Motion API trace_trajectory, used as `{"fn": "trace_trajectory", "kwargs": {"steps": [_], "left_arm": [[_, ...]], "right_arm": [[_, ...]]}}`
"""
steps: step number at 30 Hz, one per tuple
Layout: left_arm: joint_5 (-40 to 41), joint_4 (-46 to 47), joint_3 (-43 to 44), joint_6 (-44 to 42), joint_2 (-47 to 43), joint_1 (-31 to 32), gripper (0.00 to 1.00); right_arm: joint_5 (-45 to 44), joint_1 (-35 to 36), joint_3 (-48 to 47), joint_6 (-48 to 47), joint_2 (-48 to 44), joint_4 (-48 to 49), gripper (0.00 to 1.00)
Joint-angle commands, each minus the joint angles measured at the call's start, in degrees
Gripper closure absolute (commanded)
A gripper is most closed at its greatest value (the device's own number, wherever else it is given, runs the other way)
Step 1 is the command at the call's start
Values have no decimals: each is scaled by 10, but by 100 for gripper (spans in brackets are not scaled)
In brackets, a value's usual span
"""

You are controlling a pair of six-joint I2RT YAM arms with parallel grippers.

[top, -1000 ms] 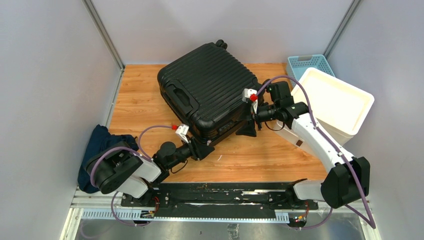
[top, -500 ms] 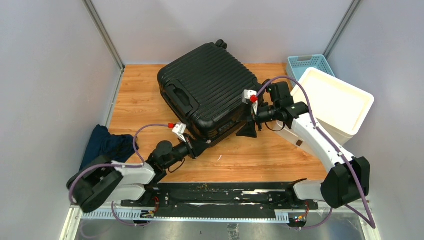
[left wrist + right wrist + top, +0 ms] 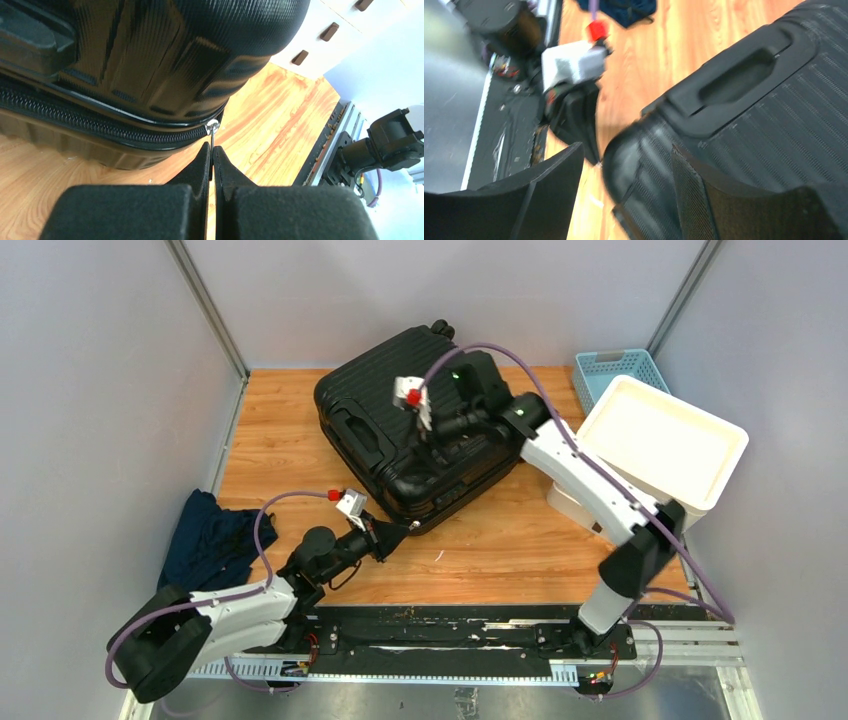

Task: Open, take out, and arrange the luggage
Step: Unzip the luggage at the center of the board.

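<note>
**Left pincer** [image 3: 211, 150]: fully closed. The two fingers are pressed flat together on the thin metal zipper pull [image 3: 212, 131]. The pull runs straight out from the fingertips to the zipper track [image 3: 75, 117] along the seam of the suitcase [image 3: 415, 425].

**Suitcase:** it lies flat on the wooden tabletop [image 3: 290, 440], directly ahead of the left pincer. Its near corner is just beyond the fingertips.

**Right pincer** [image 3: 432, 440]: jaws wide apart, holding nothing. It hangs over the ribbed top shell of the suitcase and points down toward the near corner. In the right wrist view the corner of the shell lies in the gap between the two fingers [image 3: 549, 200]. Contact between fingers and shell cannot be determined. The recessed handle [image 3: 734, 82] sits on the shell just ahead of this pincer. The left pincer lies beyond the corner, lower down.

**Surroundings:**
- A white drawer unit [image 3: 665, 450] stands to the right of the right arm, well apart from both pincers.
- A light-blue basket [image 3: 618, 368] sits behind the drawer unit.
- A dark blue cloth [image 3: 215, 540] lies to the left of the left arm, at the tabletop edge.
</note>
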State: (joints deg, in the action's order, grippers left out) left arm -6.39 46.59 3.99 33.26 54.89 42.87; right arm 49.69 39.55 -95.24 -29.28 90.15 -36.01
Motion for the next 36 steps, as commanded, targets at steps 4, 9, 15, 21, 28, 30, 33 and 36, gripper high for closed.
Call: {"fn": "trace_trajectory", "kwargs": {"steps": [4,9,15,21,28,30,33,36], "left_arm": [[9,109,-69,1,0,-2,100],[11,117,-80,-5,-13,-2,100],[7,115,-79,-22,-18,-1,100],[2,156,-80,-16,29,-1,100],[1,238,-90,4,103,-2,100],[3,258,-93,9,122,-2,100],[13,300,-104,16,143,-2,100],[29,299,-114,27,140,-2,100]], "right_arm": [[-206,73,-220,193,188,-9,35],[-246,81,-339,256,284,-17,36],[-335,112,-376,248,335,-17,36],[-383,126,-413,242,379,-10,32],[-443,132,-409,218,404,-5,35],[-434,132,-400,216,404,-6,41],[-420,132,-388,209,399,-14,55],[-413,132,-377,200,384,-21,76]]}}
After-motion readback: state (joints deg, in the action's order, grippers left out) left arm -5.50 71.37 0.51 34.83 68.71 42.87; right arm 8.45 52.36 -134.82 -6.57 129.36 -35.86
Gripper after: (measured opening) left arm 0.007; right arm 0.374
